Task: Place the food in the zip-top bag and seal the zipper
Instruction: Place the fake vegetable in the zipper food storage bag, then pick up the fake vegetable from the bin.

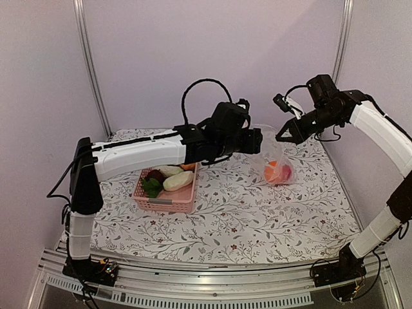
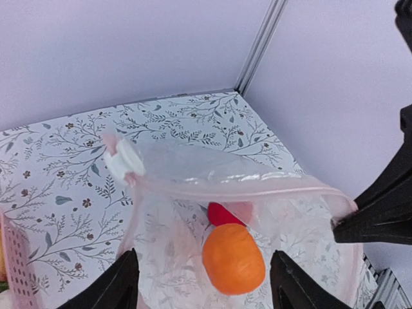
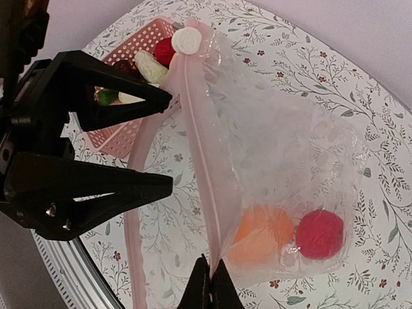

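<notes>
Surface: floral tabletop [image 1: 257, 219], lilac walls.
Basket: one pink basket [image 1: 164, 201]; food pieces overlap inside, count unclear.
Left arm: left end effector [image 2: 206, 283] apart, empty, above the bag mouth.
Bag: one zip-top bag [image 1: 269, 158], mid-right; two pieces inside, orange one [image 2: 233, 257] and red one [image 3: 320, 234].
Handling: probably light, floppy, slippery; grip the zipper [image 2: 244, 191].
Right arm: right end effector [image 3: 211, 283] pinched on the zipper edge.

Pink slatted plastic basket [image 1: 166, 205] on my left side, mid-table. White floral-print tablecloth [image 1: 257, 219] beneath it. Silver aluminium rail [image 1: 212, 278] along near table edge.
</notes>
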Robot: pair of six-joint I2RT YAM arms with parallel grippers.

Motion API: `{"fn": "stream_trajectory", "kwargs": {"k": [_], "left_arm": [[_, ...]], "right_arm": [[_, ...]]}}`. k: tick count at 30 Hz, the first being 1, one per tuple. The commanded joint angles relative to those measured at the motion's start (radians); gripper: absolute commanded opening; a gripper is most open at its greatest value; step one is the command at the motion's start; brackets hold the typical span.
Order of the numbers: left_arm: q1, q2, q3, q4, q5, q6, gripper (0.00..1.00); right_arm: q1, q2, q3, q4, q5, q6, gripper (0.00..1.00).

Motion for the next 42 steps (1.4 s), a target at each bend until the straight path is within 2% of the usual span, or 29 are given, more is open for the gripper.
{"fn": "stream_trajectory", "kwargs": {"k": [1,4,9,14,17,20,24,29,33,38,42], "left_arm": [[-0.017,0.037,0.105,-0.093,-0.106,0.022,0.72],[-0.036,-0.022,0.051,0.011,-0.1,0.092,0.73],[-0.08,-0.251,-0.247,0.387,-0.002,0.268,0.71],[-0.084,-0.473,-0.488,0.445,-0.004,0.278,0.71],[-0.074,-0.559,-0.595,0.356,-0.105,0.235,0.71],[-0.037,-0.608,-0.659,0.146,-0.23,0.107,0.7],[0.049,-0.666,-0.728,-0.068,-0.213,-0.09,0.69],[0.14,-0.718,-0.799,-0.197,-0.188,-0.148,0.66],[0.198,-0.738,-0.828,-0.238,-0.109,-0.053,0.66],[0.276,-0.744,-0.871,-0.206,0.135,0.204,0.63],[0.333,-0.71,-0.861,-0.215,0.28,0.319,0.64]], "right_arm": [[0.005,0.027,0.055,-0.034,-0.024,0.009,0.0],[0.006,0.045,0.067,-0.025,0.009,0.011,0.0],[-0.017,0.102,0.114,-0.01,0.156,0.014,0.0],[-0.136,0.173,0.289,0.009,0.243,0.017,0.0],[-0.154,0.165,0.267,0.074,0.229,0.02,0.0],[-0.117,0.15,0.223,0.064,0.166,-0.003,0.0],[-0.109,0.111,0.11,0.126,0.149,0.003,0.0],[-0.106,0.092,0.047,0.115,0.086,0.015,0.0],[-0.106,0.073,0.039,0.107,0.086,0.007,0.0],[-0.106,0.061,0.022,0.1,0.062,0.002,0.0],[-0.103,0.051,0.02,0.094,0.06,0.002,0.0]]}}
